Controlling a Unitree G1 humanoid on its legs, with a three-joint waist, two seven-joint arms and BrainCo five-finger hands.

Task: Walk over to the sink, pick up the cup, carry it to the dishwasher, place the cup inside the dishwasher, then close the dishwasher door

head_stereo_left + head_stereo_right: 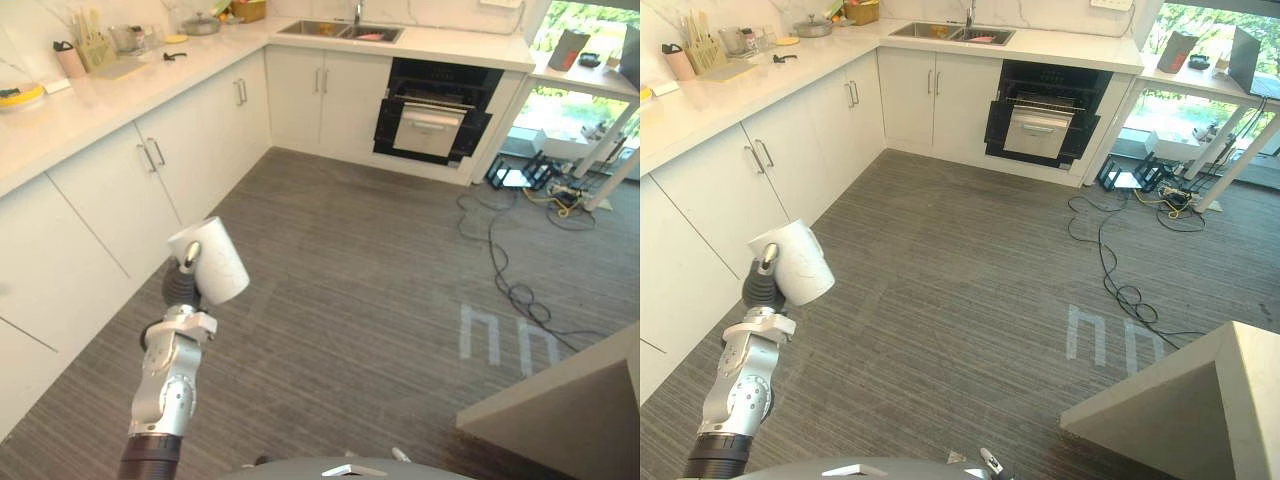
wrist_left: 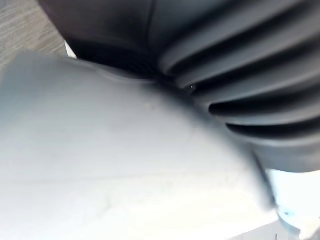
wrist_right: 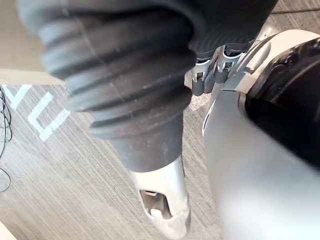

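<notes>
A kitchen with a grey, finely striped floor [image 1: 380, 280]. It looks matte and low-pile, so footing should be sure. White flat-fronted cabinets [image 1: 110, 210] with slim bar handles run along the robot's left and across the far wall under a pale, glossy, stone-like counter [image 1: 100, 95].

Below the far counter's right end stands the black dishwasher [image 1: 432, 115]. Its silver-lined door looks tipped forward, partly open. The steel sink [image 1: 340, 30] is set into the counter just left of it, well apart from the robot.

The cup [image 1: 215, 260] is off the counter already. It is a plain white cylinder with smooth walls, probably ceramic, held tilted in the air over the floor beside the left cabinet run. The left hand [image 1: 178, 285] grips it with fingers wrapped about its wall, one silver tip pressed near the rim.

The right hand [image 3: 125, 80] hangs low over the floor, and it is open.

Main risks, as I judge them:
- The slick wall could slide in the grip as walking jolts it, and the tilt adds to that.
- Loose black cables [image 1: 500, 260] snake across the floor to the right of the dishwasher and could catch a foot.
- The jutting door edge could strike the cup on the way in.
</notes>
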